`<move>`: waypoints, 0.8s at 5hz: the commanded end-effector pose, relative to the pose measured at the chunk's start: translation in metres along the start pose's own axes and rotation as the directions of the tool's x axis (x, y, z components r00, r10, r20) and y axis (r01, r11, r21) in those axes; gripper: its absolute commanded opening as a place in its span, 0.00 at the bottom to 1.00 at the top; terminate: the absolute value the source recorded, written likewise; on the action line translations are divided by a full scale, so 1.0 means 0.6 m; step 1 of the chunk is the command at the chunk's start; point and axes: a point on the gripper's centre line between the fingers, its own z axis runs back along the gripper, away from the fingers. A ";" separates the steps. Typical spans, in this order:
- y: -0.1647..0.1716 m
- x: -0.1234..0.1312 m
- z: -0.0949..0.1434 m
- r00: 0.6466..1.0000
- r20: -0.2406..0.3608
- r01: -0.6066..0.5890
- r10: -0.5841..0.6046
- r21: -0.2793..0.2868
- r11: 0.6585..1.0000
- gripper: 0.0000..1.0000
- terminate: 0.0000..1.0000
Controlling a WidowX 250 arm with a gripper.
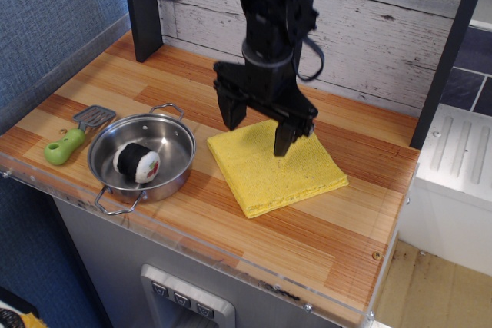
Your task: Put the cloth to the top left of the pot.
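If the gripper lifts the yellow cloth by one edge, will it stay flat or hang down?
The cloth looks thin, folded and spongy, so it would probably droop and may unfold. It seems light, so lifting should be easy. Its rough texture suggests that the open gripper above it would not slip much.
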 end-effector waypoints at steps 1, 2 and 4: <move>-0.015 0.019 -0.010 0.994 0.033 0.105 -0.104 -0.033 0.994 1.00 0.00; -0.011 0.019 -0.016 0.994 0.026 0.105 -0.104 -0.041 0.994 1.00 0.00; 0.025 0.023 -0.021 0.999 0.033 0.042 -0.042 -0.011 0.999 1.00 0.00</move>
